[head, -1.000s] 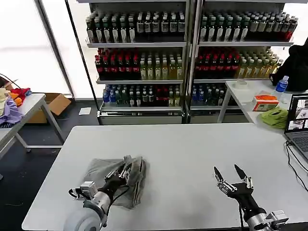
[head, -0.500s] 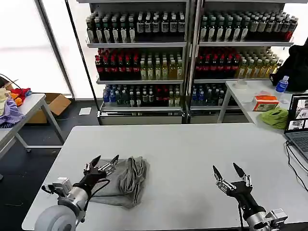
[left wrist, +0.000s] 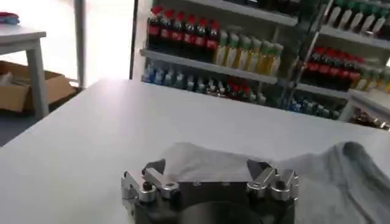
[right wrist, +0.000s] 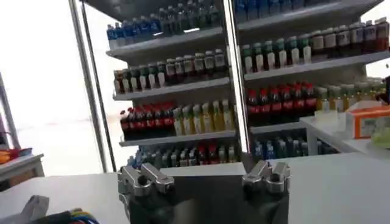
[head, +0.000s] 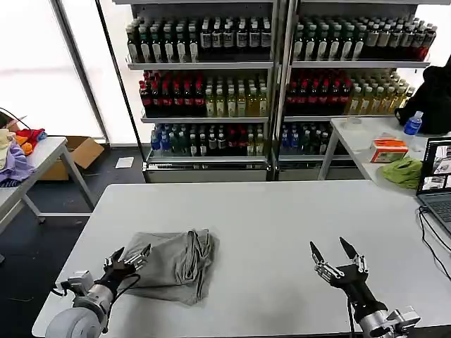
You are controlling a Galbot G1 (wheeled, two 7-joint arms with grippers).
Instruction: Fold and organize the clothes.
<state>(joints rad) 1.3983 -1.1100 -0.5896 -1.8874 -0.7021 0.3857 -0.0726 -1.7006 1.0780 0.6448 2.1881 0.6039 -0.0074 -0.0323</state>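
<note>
Left gripper (head: 128,257) spread and empty at the near-left edge of the garment (head: 176,262) bunched on the table (head: 282,225); right gripper (head: 337,260) open, idle; a shallow pinch risks dragging the pile unfolded.

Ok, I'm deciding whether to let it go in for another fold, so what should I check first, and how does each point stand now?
1. Left gripper open, holding nothing: ok.
2. Left gripper off the grey garment, beside its left edge: ok.
3. Right gripper open, hovering over bare table, away from the cloth: ok.
4. Garment lying flat and neat: not ok, bunched with ridges.
5. Garment fully on the table: ok.
6. Second garment underneath: cannot tell.
</note>
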